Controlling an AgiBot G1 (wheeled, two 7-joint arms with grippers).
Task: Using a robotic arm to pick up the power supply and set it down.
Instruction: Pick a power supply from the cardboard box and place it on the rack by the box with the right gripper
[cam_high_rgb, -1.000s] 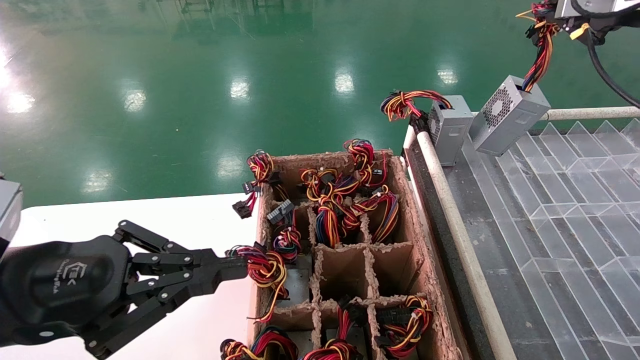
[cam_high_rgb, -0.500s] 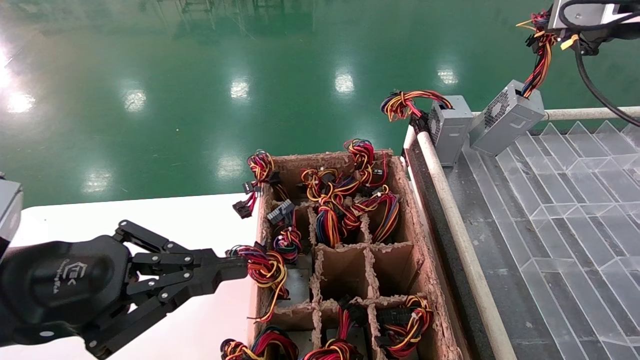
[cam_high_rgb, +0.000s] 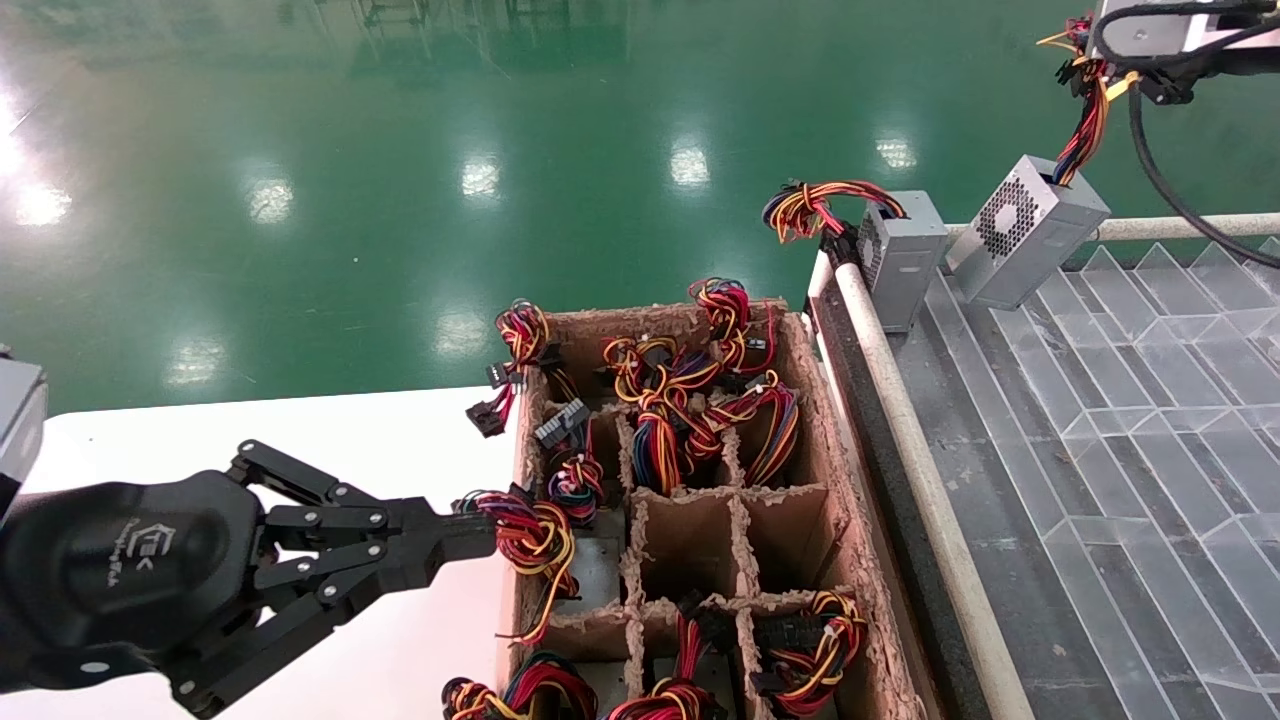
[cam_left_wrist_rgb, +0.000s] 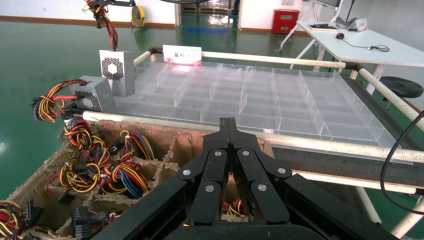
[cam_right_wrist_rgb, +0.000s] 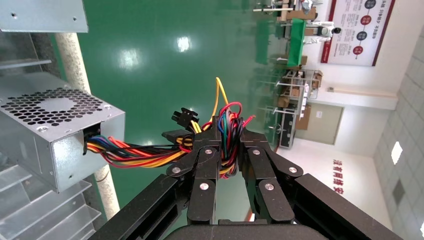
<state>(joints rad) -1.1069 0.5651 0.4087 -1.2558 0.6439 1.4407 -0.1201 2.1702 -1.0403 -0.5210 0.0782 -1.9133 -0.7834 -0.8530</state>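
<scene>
1. My left gripper (cam_high_rgb: 470, 535), black and closed with nothing in it, waits beside the brown cardboard box (cam_high_rgb: 810, 400).
2. My right gripper (cam_right_wrist_rgb: 227, 137) squeezes the bright wire bundle (cam_high_rgb: 1085, 130). The small grey metal power supply (cam_high_rgb: 1028, 230) has swung further over the clear plastic tray (cam_high_rgb: 1150, 420), ready to lower.

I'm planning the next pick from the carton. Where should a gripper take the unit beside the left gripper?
Probably by its wire bundle, coming from above: the bundle loops over the carton rim, while the body sits sunk between dividers. The left gripper, shut, is beside it.
</scene>
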